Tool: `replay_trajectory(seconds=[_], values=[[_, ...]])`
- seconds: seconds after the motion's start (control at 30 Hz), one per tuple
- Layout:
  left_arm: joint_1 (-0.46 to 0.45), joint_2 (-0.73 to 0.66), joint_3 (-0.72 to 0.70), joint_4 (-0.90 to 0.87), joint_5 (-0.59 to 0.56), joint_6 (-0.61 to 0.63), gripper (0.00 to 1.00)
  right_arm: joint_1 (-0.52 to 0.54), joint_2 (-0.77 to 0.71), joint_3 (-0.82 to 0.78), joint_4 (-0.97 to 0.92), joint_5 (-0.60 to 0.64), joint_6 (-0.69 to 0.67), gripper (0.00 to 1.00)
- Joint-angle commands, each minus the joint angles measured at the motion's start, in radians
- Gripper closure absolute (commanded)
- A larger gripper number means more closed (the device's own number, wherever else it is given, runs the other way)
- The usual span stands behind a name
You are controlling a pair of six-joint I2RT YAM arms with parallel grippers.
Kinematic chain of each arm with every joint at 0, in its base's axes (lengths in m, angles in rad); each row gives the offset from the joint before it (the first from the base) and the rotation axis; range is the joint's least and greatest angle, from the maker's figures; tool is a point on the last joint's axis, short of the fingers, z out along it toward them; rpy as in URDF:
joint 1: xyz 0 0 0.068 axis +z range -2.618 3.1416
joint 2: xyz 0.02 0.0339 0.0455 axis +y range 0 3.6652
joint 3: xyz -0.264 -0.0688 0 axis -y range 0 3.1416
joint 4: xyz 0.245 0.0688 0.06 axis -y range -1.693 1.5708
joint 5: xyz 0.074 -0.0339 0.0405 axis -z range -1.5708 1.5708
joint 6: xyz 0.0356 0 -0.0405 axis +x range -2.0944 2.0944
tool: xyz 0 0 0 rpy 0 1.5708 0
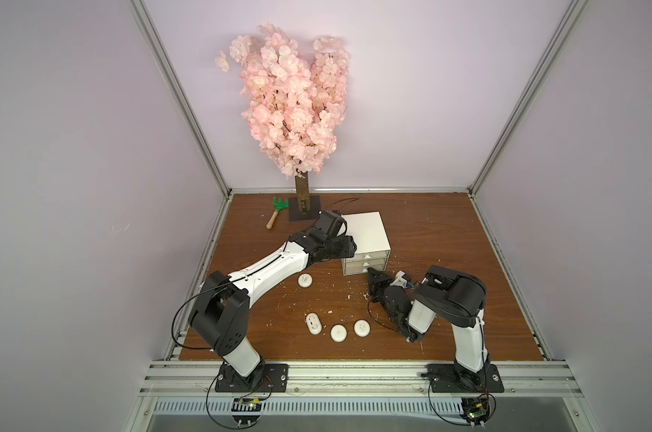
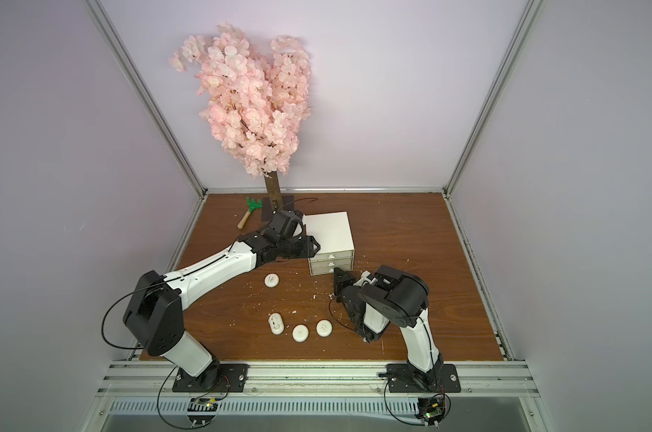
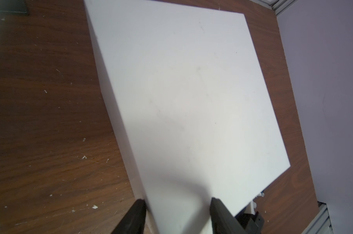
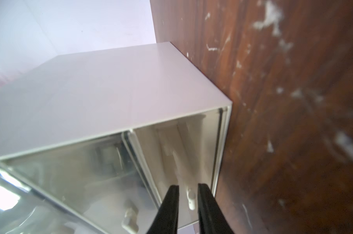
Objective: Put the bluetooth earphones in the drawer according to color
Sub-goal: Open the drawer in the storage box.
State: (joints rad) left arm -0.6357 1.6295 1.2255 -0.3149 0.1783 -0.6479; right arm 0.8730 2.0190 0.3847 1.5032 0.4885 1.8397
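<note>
Closest to the lens in the right wrist view, the right fingers (image 4: pixel 169 208) stood slightly parted on either side of the small white handle (image 4: pixel 190 197) of the lowest drawer (image 4: pixel 191 152), the one next to the desk (image 4: pixel 293 121). A sliver of gap showed on each side of the handle, so they had not clamped it. The left fingers (image 3: pixel 135 216) straddled a front top corner of the white drawer cabinet (image 1: pixel 367 232), spread apart with its edge between them. Whether they pinched it or merely braced it could not be told.

In both top views all three drawer fronts sat flush, so none was open. Four white earphone cases lay loose on the desk, apart from the cabinet. One was a lone round case (image 1: pixel 305 280) beside the left forearm. Nearer the robot lay a row of an oval case (image 1: pixel 313 323), a middle round case (image 1: pixel 338 333) and an end round case (image 1: pixel 361 328). No black or lavender case showed anywhere on the desk. The drawers' clear bodies gave only reflections, so their contents could not be told. By that evidence the whole white set was left to stow, and the step in hand was pulling the lowest drawer open.

No brand or label could be read. The cases bore faint marks too small to make out, and the cabinet top was blank.
</note>
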Motion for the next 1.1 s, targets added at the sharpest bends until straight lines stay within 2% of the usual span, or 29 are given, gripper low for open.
replay_trajectory(seconds=[0.0,0.47,1.07], values=[[-0.024,0.044,-0.006,-0.03,0.033,0.011,0.46,-0.022,0.027,0.006,-0.019,0.0,-0.008,0.77],[-0.024,0.044,-0.004,-0.033,0.033,0.013,0.46,-0.026,0.005,0.057,-0.109,-0.055,-0.008,0.78],[-0.024,0.028,-0.02,-0.036,0.033,0.011,0.46,-0.043,0.018,0.067,-0.126,-0.068,-0.001,0.93]])
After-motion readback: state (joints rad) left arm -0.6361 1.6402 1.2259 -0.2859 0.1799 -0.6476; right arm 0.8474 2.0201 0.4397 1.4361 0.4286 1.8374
